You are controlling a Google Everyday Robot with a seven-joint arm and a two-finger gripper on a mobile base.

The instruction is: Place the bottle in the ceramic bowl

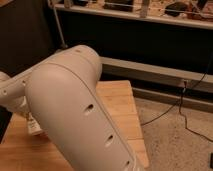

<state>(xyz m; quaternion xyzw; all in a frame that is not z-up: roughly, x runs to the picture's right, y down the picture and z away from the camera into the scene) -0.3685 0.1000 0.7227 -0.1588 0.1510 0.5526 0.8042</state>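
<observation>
Filling most of the view, the robot's bulky white arm [75, 110] hides much of the pale wooden table [120, 107]. At the left edge the small white bottle with dark red marks [33, 124] hangs upright above the tabletop. Only a sliver of the gripper [20, 107] shows above it, apparently clasping it.

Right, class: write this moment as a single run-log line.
arm: blocks most of view | gripper: lower left, beside bottle, above wooden table | ceramic bowl: not in view
</observation>
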